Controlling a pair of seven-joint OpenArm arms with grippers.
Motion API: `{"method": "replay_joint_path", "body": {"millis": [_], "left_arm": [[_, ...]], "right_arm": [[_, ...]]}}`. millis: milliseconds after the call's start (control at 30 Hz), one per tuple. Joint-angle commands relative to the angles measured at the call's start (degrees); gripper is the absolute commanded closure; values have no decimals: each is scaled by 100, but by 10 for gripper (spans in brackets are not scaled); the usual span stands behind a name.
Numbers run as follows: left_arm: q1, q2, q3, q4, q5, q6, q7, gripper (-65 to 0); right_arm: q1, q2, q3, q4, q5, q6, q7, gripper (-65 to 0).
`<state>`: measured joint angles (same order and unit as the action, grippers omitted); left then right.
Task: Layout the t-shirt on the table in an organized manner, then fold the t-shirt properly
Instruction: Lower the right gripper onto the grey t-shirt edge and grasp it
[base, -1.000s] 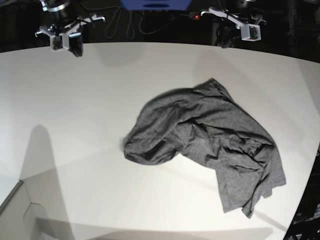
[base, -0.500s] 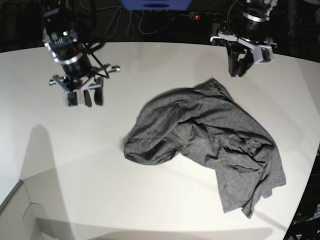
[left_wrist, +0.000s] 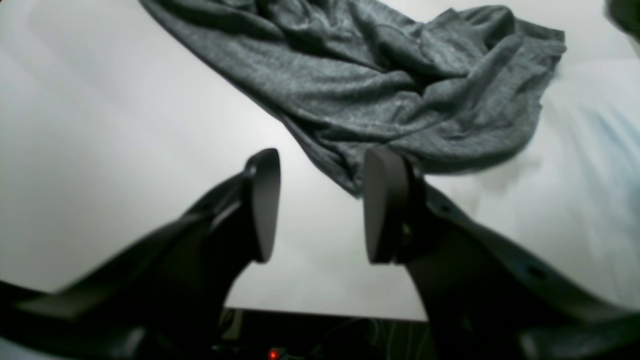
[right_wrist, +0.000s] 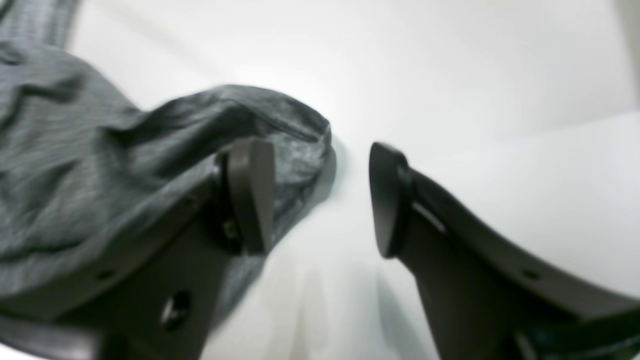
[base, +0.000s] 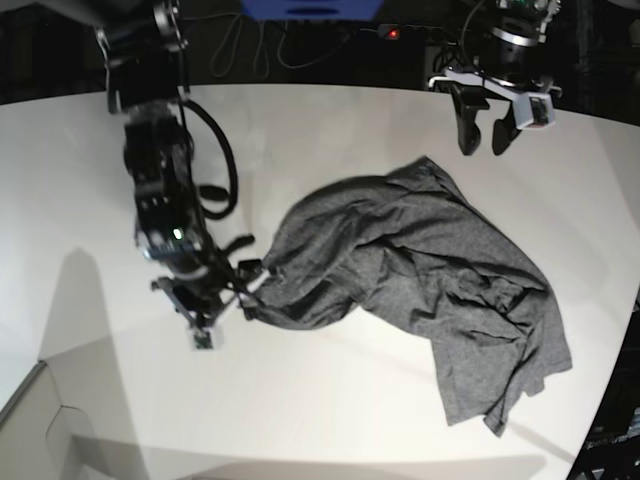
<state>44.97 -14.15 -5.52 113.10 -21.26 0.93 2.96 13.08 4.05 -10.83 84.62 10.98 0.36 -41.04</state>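
- The dark heather-grey jersey-knit t-shirt (base: 420, 300) lay bunched in a crumpled heap on the large, smooth white table (base: 90, 180), with deep folds through its middle and no sleeve or hem clearly spread out.
- We judged the task barely begun: nothing was laid flat and no fold had been made, so the whole of the spreading and all of the folding were left.
- Our right gripper (right_wrist: 320, 200) hung low at the rounded, rolled end of the shirt. Its jaws stood apart with nothing between them, one finger (right_wrist: 250, 195) in front of the cloth edge and the other over bare table.
- In the base view that same gripper (base: 222, 300) sat just beside the shirt's near lobe, close to touching; we could not tell whether it touched.
- Our left gripper (left_wrist: 320, 205) hovered above the table with its jaws parted and empty. A pointed corner of the shirt lay just ahead of the gap between its fingers, apart from them.
- In the base view the left gripper (base: 485, 125) was raised clear of the cloth, near the shirt's far corner.
- We reckoned the next move would be for each gripper to take an edge, then to lift and draw the shirt out flat.
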Motion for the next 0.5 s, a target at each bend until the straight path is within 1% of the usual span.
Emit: {"method": "replay_joint_path", "body": {"millis": [0,100,200,333,467], "left_arm": [[52,-22,-24,97,3,-18,-160,-268],[167,-13,-24,97,3,-18,-169,-268],[167,-13,-24,88,3,-18,-169,-268],[158,-13,-24,88,3,-18,-169,-268],[123,-5,-24,88,3,-18,-169,-268]], "right_arm": [[340,-32,15,-203,-13,3,161,-311],[920,-93,-99,-1134,-30,12,170,-311],[1246,-76,-407,-1715,-30,12,231,-310],[1290,-76,-627,-2128,-39,12,530,-310],[1281,-76,-644,-2506,-48,12,688,-310]]}}
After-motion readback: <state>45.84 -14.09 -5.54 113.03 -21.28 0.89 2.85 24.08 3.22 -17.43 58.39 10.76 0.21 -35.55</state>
